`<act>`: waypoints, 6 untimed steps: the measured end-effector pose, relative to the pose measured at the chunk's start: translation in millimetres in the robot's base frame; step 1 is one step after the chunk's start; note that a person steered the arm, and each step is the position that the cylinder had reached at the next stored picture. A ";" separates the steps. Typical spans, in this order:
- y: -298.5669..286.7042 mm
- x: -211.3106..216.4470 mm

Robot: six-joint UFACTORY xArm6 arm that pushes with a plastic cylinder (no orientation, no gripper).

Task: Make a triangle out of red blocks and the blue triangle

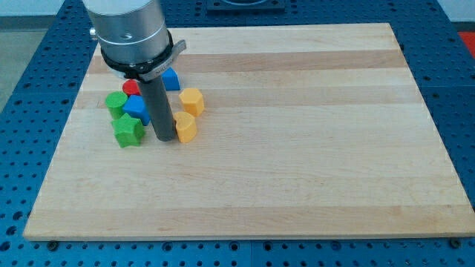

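Note:
My tip (pixel 165 139) rests on the board in the view's upper left, inside a cluster of blocks. A red block (pixel 131 87) shows just behind the rod, partly hidden by the arm; its shape cannot be made out. A blue block (pixel 137 108) lies left of the rod, touching or nearly touching it. Another blue block (pixel 171 78) lies behind the rod to its right. Which blue one is the triangle I cannot tell. A yellow block (pixel 185 127) sits right beside my tip on the right.
A second yellow block (pixel 191 99) lies above and to the right of my tip. A green block (pixel 115 102) and a green star-like block (pixel 128 131) lie left of the rod. The wooden board (pixel 297 148) sits on a blue perforated table.

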State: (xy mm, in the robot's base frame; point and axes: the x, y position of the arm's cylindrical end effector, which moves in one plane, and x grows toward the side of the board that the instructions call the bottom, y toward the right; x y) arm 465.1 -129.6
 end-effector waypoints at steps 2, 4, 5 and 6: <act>7.8 -93.3; 47.7 -135.9; 46.3 -131.0; 15.5 -120.8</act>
